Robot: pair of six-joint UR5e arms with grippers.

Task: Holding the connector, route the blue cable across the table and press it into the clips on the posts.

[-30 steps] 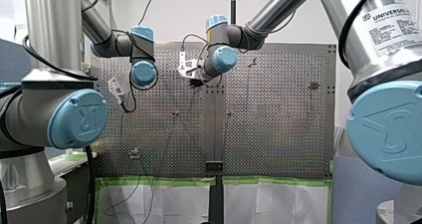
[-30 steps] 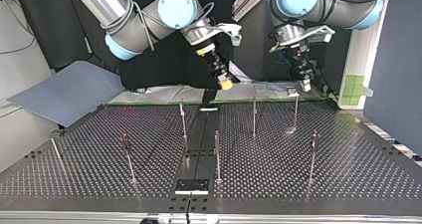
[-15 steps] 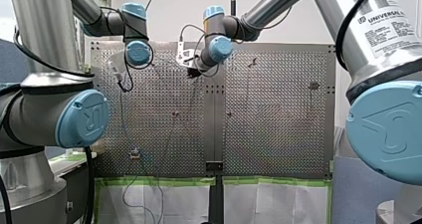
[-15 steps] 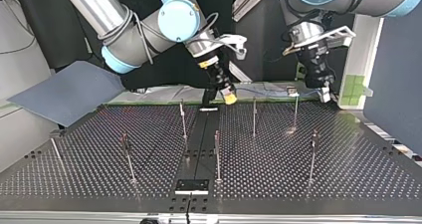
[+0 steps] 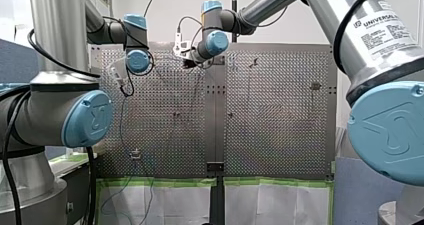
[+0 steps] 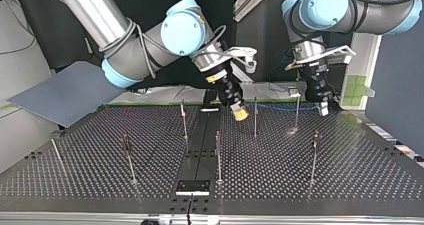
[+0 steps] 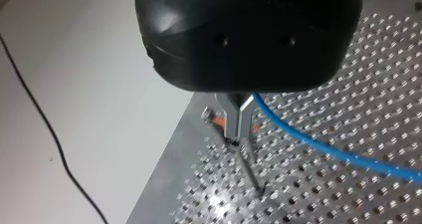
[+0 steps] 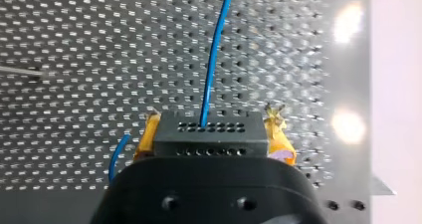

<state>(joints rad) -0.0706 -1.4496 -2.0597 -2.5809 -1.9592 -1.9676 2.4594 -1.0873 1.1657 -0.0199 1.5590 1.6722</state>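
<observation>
The blue cable (image 8: 215, 59) runs from the connector (image 8: 206, 134), which is clamped between my right claw's (image 6: 240, 114) yellow pads. It passes the post (image 6: 297, 116) to my left claw (image 7: 238, 134), pinched on it just above that post. Both arms angle down over the surface (image 6: 350, 175).

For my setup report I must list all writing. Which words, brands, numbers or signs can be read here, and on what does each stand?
"UNIVERSAL": on the white label of my right arm, front view; the next word is unclear.
Small print under it: too small to read.
Raised logo on the blue cap of my left arm: not readable.
Other views: no text.
</observation>
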